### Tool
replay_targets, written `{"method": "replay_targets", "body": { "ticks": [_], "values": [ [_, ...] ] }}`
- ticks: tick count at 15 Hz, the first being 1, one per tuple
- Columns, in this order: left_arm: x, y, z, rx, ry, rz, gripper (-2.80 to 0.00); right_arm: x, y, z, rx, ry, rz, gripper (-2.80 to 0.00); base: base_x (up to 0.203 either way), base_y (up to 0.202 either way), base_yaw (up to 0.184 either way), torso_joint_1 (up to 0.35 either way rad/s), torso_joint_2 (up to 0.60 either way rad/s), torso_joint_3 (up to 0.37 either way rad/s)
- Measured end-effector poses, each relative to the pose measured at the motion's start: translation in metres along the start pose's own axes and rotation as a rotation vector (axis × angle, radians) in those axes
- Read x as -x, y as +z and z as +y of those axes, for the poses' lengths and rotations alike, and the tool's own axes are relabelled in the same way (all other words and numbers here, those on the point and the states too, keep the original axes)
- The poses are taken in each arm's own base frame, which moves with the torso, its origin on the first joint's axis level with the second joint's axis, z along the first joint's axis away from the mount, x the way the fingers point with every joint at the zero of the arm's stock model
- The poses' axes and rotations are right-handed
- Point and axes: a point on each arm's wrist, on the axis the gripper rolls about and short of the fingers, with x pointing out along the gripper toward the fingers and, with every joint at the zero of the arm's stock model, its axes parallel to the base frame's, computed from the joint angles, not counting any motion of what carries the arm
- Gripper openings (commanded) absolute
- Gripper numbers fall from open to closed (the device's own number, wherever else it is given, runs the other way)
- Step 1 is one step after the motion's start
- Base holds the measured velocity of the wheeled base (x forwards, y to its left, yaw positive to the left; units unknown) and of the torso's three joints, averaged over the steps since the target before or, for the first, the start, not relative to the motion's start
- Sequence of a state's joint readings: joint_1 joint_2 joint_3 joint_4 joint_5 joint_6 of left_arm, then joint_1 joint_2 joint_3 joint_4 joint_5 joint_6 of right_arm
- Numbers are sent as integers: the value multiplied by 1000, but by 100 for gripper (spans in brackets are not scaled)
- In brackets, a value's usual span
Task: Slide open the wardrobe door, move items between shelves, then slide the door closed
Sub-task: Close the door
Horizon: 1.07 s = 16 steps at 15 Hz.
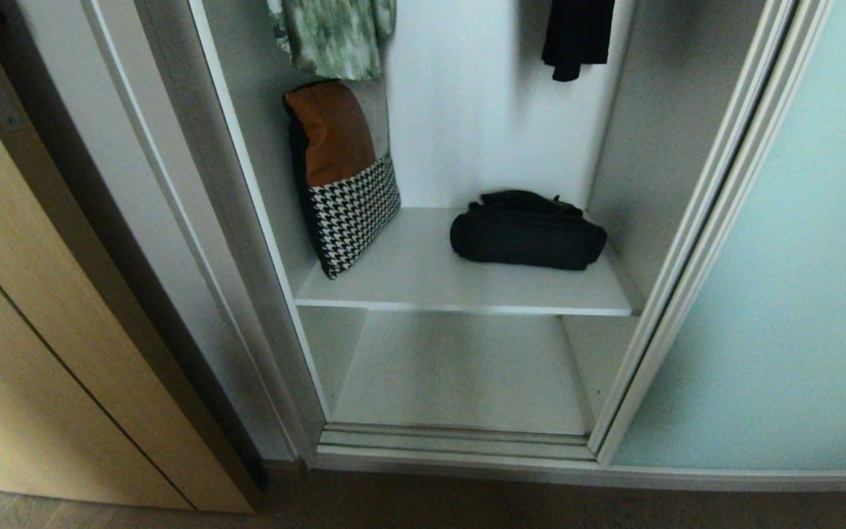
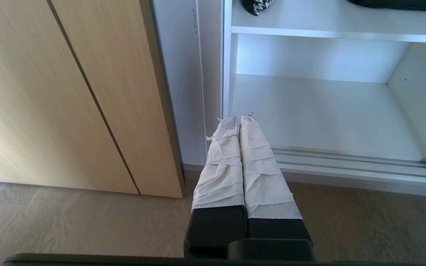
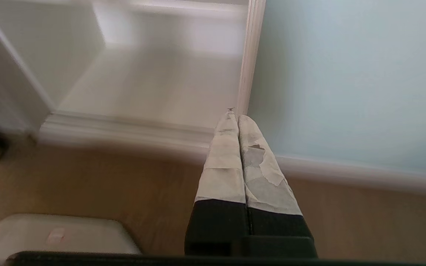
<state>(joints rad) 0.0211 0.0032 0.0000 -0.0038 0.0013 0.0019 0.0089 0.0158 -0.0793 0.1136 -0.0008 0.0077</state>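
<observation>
Head view shows the sliding wardrobe door pushed aside to the right; the black bag lies on the upper shelf, right of a houndstooth cushion; left gripper and right gripper hang low near the floor, fingers clenched, empty.

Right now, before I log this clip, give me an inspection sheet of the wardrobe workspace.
Surface: upper shelf holds two things; lower shelf bare.
Job's things: sliding wardrobe door slid open to the right; black bag lying on the upper shelf's right side.
Clutter: houndstooth cushion leaning on the left wall; green garment and black garment hanging.
Grippers: left gripper and right gripper shut, empty, low outside the wardrobe.
Cables: nothing seen.
Surroundings: tan wood door on the left; wood floor.
</observation>
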Motion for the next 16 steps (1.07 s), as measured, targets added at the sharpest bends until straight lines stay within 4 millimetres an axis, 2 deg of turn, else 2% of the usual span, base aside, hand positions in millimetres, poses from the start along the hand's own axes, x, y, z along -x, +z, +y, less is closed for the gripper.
{"method": "replay_targets", "body": {
  "ticks": [3, 7, 9, 12, 16],
  "values": [
    [0, 0, 0, 0, 0, 0, -280, 13, 40, 1, -59, 44, -5, -280, 0, 0, 0, 0, 0, 0],
    [0, 0, 0, 0, 0, 0, -280, 27, 113, 3, -185, 184, -49, -280, 0, 0, 0, 0, 0, 0],
    [0, 0, 0, 0, 0, 0, -280, 23, 148, 2, -277, 288, -34, -280, 0, 0, 0, 0, 0, 0],
    [0, 0, 0, 0, 0, 0, -280, -4, 182, 4, -322, 364, 27, -280, 0, 0, 0, 0, 0, 0],
    [0, 0, 0, 0, 1, 0, -280, -74, 211, 16, -330, 385, 64, -280, 0, 0, 0, 0, 0, 0]
  ]
}}
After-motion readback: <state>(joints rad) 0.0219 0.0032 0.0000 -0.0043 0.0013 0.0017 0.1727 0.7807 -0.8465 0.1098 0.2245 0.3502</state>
